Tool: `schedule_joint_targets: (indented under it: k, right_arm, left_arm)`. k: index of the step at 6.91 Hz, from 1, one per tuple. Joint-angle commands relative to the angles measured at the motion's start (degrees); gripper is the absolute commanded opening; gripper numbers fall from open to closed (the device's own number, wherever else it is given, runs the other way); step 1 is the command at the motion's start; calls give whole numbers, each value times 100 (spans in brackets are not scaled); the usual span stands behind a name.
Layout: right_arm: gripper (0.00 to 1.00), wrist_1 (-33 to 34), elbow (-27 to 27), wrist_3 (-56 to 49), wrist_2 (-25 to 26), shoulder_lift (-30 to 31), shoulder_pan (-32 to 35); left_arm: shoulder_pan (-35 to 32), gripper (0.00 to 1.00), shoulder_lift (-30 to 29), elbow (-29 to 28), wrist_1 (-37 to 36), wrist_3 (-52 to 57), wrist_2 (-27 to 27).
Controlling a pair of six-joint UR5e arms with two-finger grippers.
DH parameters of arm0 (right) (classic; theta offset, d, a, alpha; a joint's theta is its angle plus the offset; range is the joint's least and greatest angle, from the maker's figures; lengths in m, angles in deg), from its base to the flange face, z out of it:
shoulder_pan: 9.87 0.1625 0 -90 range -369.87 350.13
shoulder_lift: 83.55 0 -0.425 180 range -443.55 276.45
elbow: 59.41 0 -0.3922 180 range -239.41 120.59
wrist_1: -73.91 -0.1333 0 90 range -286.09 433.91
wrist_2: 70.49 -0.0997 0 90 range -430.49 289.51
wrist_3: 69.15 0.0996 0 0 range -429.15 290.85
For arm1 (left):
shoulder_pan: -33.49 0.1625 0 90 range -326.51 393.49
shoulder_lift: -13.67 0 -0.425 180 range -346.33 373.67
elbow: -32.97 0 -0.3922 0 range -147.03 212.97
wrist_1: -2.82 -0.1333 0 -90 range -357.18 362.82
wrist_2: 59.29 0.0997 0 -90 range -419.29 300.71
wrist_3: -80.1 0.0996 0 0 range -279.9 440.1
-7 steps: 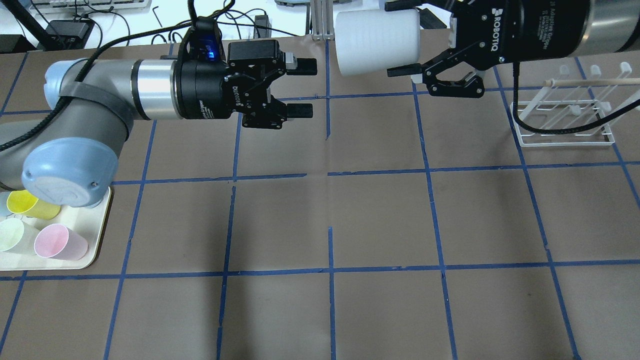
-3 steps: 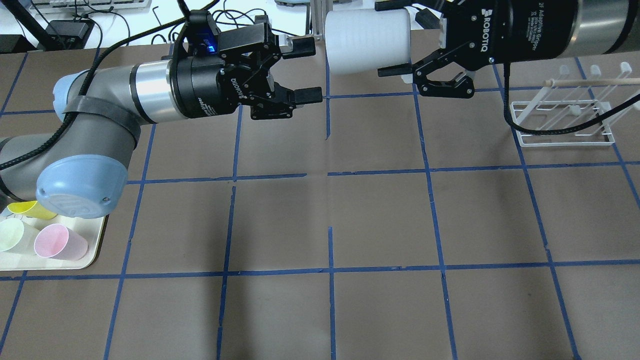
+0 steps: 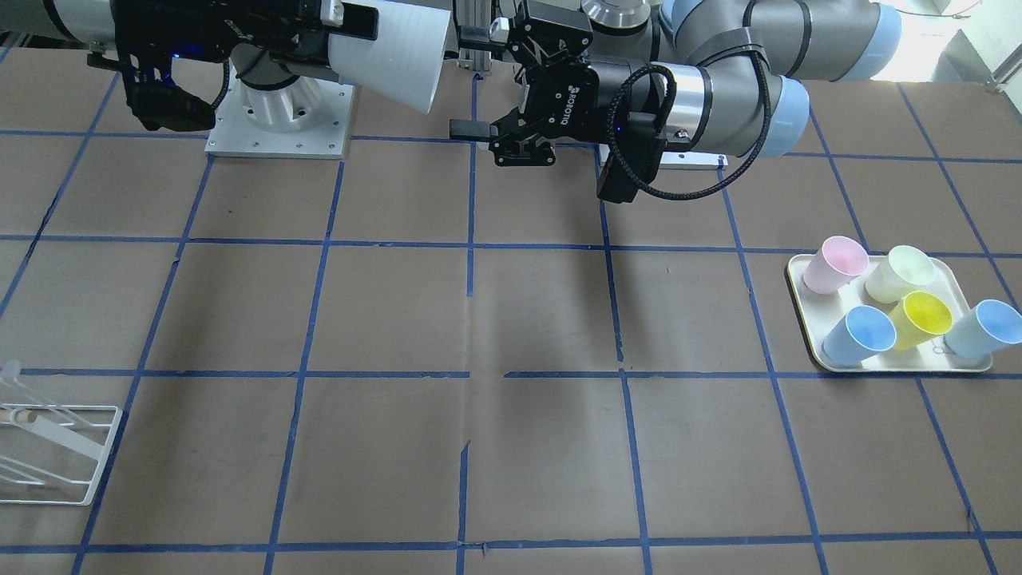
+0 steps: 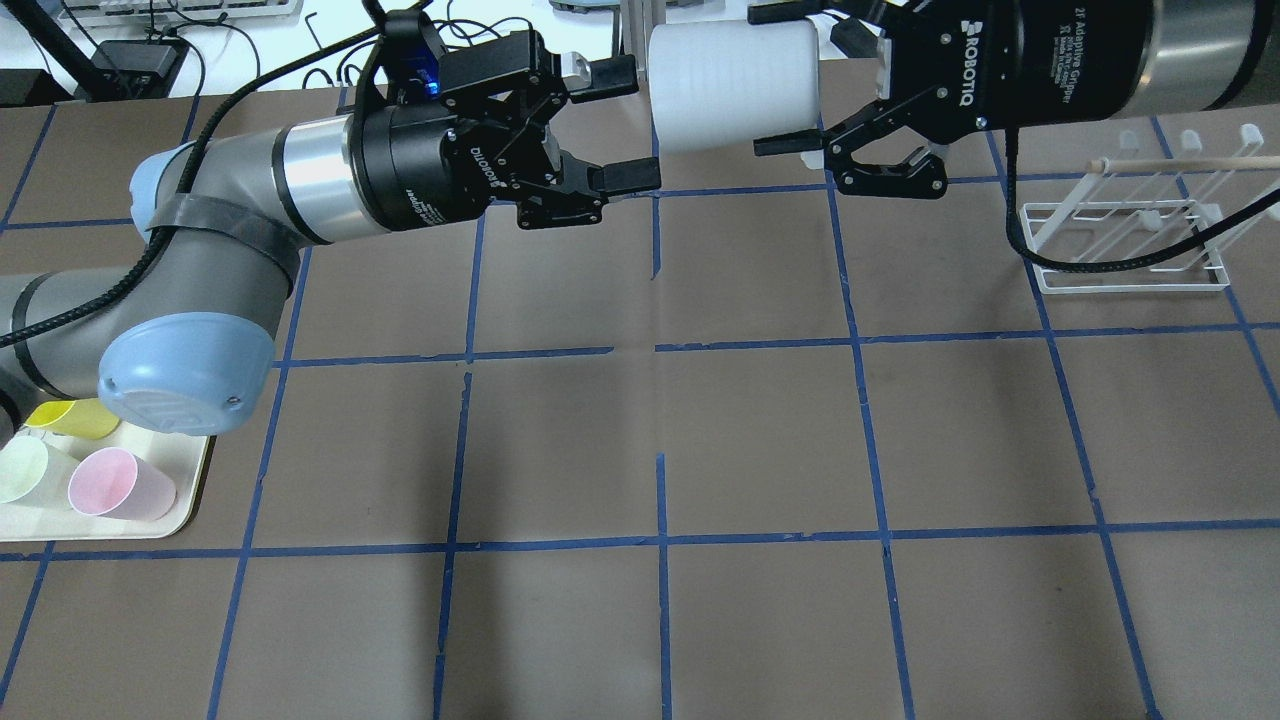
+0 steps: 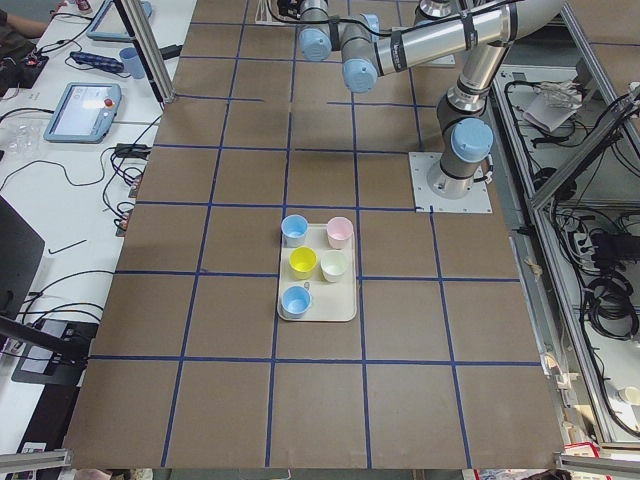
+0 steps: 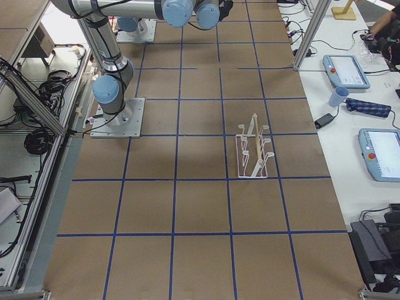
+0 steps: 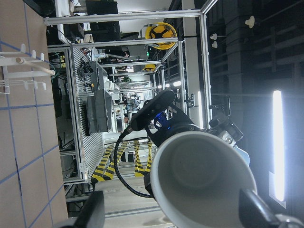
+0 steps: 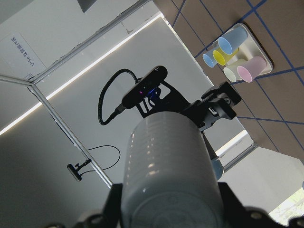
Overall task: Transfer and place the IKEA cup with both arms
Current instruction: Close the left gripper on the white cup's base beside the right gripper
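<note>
Evidently for a handover, the IKEA cup [image 4: 735, 85] was held sideways above the table, clamped by the right gripper [image 4: 772, 80], its mouth presented to the left gripper [image 4: 625, 122], whose jaws were spread wide.

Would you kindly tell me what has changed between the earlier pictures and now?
The left claw, open, advanced toward the mouth of the IKEA cup and now sits just short of it, gripping nothing. The right claw carried the cup slightly toward the left claw. Unchanged: the right claw's hold on the cup, the tray, the rack.
</note>
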Motion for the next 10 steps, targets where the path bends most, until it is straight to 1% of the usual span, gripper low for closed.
schedule_joint_targets:
  k: [1,3,4,7,8,10]
  right_arm:
    - [49,-11,-6,0,19,0,3]
    - [49,-20,-6,0,36,0,12]
    - [49,-20,-6,0,62,0,12]
    - [49,-20,-6,0,80,0,12]
    - [50,-20,-6,0,80,0,12]
    - [50,-11,-6,0,71,0,12]
  left_arm:
    - [-59,100,-77,-1,-20,10,10]
    - [-129,94,-78,-10,-20,10,1]
    - [-243,88,-69,-45,-20,10,10]
    - [-262,66,-69,-106,-20,10,10]
    - [-262,55,-69,-115,-20,10,10]
    - [-262,26,-60,-115,-20,19,19]
